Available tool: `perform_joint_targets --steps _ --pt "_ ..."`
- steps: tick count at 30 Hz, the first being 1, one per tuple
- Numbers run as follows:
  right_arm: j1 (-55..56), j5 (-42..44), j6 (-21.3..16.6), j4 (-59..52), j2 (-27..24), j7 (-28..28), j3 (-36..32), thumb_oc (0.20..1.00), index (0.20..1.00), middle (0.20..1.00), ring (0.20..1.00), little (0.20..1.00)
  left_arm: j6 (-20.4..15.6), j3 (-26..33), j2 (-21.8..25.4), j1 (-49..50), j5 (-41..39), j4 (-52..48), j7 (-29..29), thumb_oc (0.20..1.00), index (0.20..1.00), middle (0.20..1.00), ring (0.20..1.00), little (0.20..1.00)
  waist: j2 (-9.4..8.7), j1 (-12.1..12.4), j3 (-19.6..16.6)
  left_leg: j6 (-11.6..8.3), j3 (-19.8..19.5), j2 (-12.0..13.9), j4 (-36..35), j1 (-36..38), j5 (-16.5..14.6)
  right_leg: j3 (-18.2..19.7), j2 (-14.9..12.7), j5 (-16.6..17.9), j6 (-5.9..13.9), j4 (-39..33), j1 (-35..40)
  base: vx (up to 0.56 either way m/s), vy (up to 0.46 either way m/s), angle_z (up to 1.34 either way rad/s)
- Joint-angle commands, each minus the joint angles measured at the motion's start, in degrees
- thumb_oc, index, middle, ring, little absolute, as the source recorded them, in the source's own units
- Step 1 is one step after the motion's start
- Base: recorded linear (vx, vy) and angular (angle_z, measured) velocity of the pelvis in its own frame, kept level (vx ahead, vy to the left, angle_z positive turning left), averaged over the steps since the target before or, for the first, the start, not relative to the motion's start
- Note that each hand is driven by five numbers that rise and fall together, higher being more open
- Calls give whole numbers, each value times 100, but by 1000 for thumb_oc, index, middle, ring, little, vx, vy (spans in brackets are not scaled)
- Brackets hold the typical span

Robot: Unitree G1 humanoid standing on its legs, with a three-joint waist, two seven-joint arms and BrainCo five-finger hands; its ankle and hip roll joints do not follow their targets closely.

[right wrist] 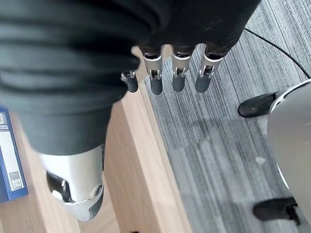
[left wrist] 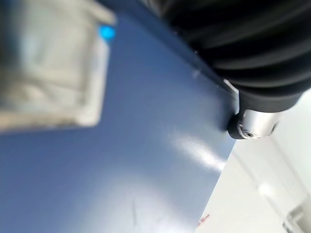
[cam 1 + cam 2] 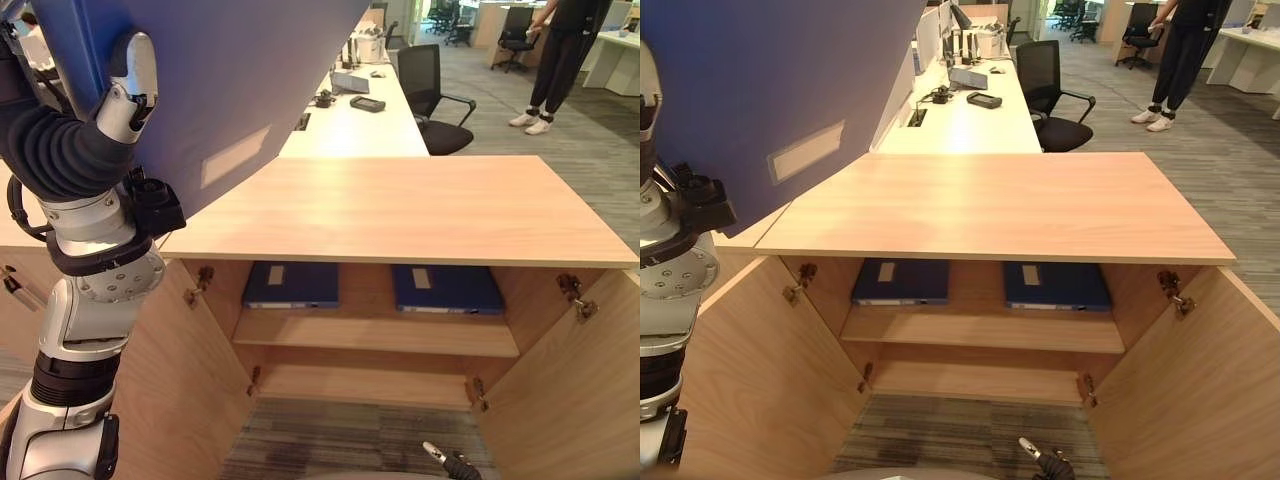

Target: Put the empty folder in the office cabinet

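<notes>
While cabinet (image 3: 400,330) stood open below, left robot hand (image 3: 128,85) clasped blue folder (image 3: 230,80), raised high up-left, well above shelf (image 3: 375,335); right robot hand (image 1: 165,80) hung low, fingers relaxed, holding nothing

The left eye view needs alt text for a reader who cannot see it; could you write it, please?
The robot's left hand holds a large blue folder raised above a wooden office cabinet whose doors stand open. Two more blue folders lie on its upper shelf; a desk, office chair and standing person are behind.
</notes>
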Motion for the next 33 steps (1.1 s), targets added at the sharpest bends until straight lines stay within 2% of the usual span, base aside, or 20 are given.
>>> perform_joint_targets --steps 1,6,12,13,14,15,17,21,23,26,29,33 --pt "-517 -177 -98 147 57 -41 65 1000 1000 1000 1000 1000 -109 187 52 -690 -638 119 -61 200 200 200 200 200 -124 150 112 -46 -231 -53 71 552 -889 -90 -103 163 291 112 -311 -6 -10 5" --pt "-558 -208 -63 128 25 -51 65 1000 1000 1000 1000 1000 -265 106 -159 -637 -1272 26 -359 200 200 200 200 200 -116 169 133 -40 -268 -56 71 546 -879 -130 -98 158 282 115 -302 -8 -8 6" --pt "-667 -326 -24 -301 -108 29 190 1000 1000 1000 1000 1000 -565 60 -432 -230 -3089 -63 -1296 200 200 200 200 200 -110 212 179 -33 -300 -52 71 519 -860 -155 -108 152 271 116 -301 -14 -6 4" --pt "-660 -381 -59 -643 -194 113 277 1000 1000 1000 1000 1000 -620 72 -443 -52 -3661 -77 -1702 200 200 200 200 200 -116 227 194 -36 -310 -49 71 509 -854 -156 -110 155 273 121 -305 0 0 0" --pt "-649 -382 -53 -655 -198 111 285 1000 1000 1000 1000 1000 -623 88 -443 -38 -3686 -77 -1728 200 200 200 200 200 -112 222 190 -36 -309 -49 71 511 -854 -155 -110 155 273 121 -304 -32 -3 0" --pt "-660 -441 -101 -1126 -323 176 359 1000 1000 1000 1000 1000 -668 143 -453 194 -4190 -69 -2064 200 200 200 200 200 -124 236 209 -43 -314 -42 71 506 -850 -150 -120 161 270 123 -308 0 0 0" --pt "-643 -465 -144 -1601 -443 184 389 1000 1000 1000 1000 1000 -691 190 -463 426 -4607 19 -2303 200 200 200 200 200 -136 239 217 -43 -309 -40 71 504 -849 -147 -119 166 266 120 -308 -17 -2 0" --pt "-581 -515 -202 -2367 -695 190 323 1000 1000 1000 1000 1000 -646 412 -402 806 -5039 153 -2614 200 200 200 200 200 -147 240 221 -47 -298 -32 71 498 -845 -141 -120 184 261 110 -319 0 0 0" --pt "-517 -322 -283 -3115 -953 379 156 1000 1000 1000 1000 1000 -589 658 -269 1155 -5587 320 -3088 200 200 200 200 200 -154 240 239 -46 -277 -24 71 480 -824 -109 -118 202 260 98 -356 0 0 0" --pt "-450 -248 -360 -3784 -1203 551 41 1000 1000 1000 1000 1000 -513 771 -210 1415 -5907 446 -3400 200 200 200 200 200 -168 246 257 -42 -258 -18 71 464 -818 -86 -121 214 261 92 -381 0 0 0" --pt "-412 -256 -386 -4225 -1387 648 -19 1000 1000 1000 1000 1000 -443 787 -213 1578 -5996 489 -3538 200 200 200 200 200 -175 239 263 -35 -248 -13 71 457 -821 -68 -119 211 259 97 -393 0 0 0" --pt "-342 -130 -446 -5754 -1862 1106 -154 1000 1000 1000 1000 1000 -334 820 -214 1826 -6007 517 -3778 200 200 200 200 200 -194 203 295 -26 -238 -6 71 442 -813 -45 -124 219 260 105 -414 0 0 0"
